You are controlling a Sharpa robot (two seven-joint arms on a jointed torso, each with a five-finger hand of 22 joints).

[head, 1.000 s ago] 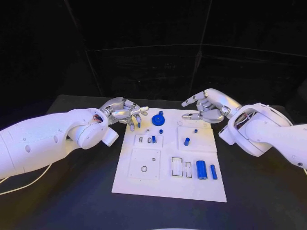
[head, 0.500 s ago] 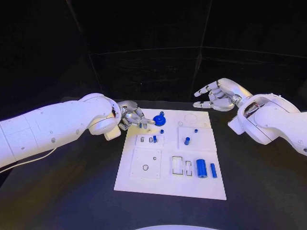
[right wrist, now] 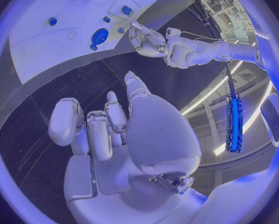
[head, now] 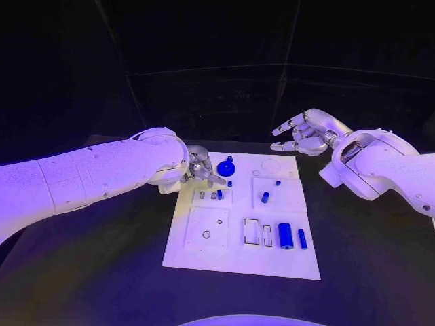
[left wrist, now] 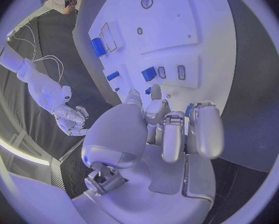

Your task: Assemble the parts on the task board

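While the white task board [head: 245,224] lies flat in the middle of the black counter [head: 110,258], dark bare surface runs along its left, right and near edges. The left hand [head: 199,170] sits over the board's far left corner, its fingers curled downward just beside the round blue knob part [head: 225,168]; whether it grips anything cannot be told from the head view. In the left wrist view the fingers [left wrist: 204,129] are drawn in together above the board, a sliver of blue showing between them, still too hidden to call a hold. The right hand [head: 303,134] hangs beyond the board's far right corner, well clear of the counter, fingers apart and holding nothing; the right wrist view confirms its palm [right wrist: 154,134] empty.

On the board's near right part lie a thick blue cylinder [head: 286,236] and a slim blue bar [head: 303,238], side by side, next to outlined slots. A short blue peg [head: 264,198] stands mid-board, with a smaller blue stud [head: 278,183] farther back. A small blue piece [head: 218,195] sits in the left block of recesses.

The left arm [head: 90,176] crosses the counter's left side. From the right wrist view, the left hand [right wrist: 145,37] appears at the board's corner near the knob [right wrist: 100,36].
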